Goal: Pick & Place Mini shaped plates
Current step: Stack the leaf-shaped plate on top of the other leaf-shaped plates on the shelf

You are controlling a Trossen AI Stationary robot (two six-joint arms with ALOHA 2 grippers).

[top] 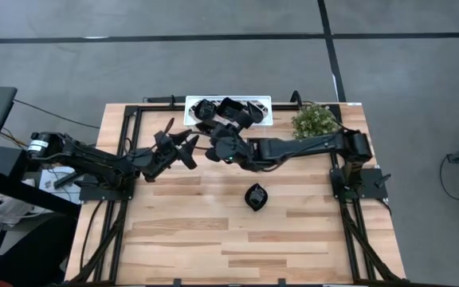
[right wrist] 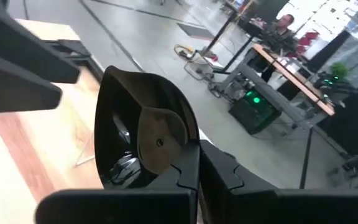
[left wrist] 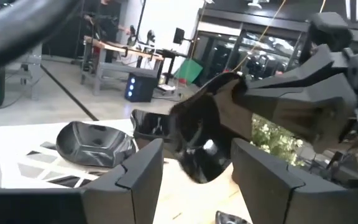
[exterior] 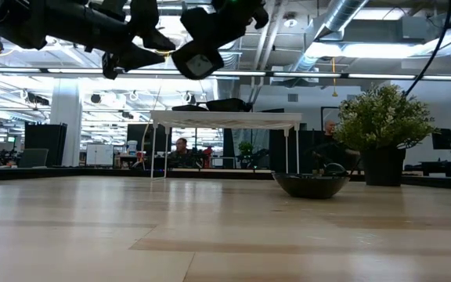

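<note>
Mini shaped plates (top: 228, 109), glossy black dishes with thin wavy or leaf-like rims, looked light, stiff, slick and chippable to us, so we judged a rim the best place to take hold. Going left to right, the left gripper (top: 188, 149) hung above the pale wooden surface (top: 213, 239) with its fingers (left wrist: 143, 168) spread and empty, while the right gripper (top: 216, 148) pinched one plate (right wrist: 143, 138) by its rim in the air just beside it. Other plates lay heaped on the white lattice tray (top: 267, 102) at the far edge, and one leaf-shaped plate (top: 255, 196) sat alone mid-surface.
</note>
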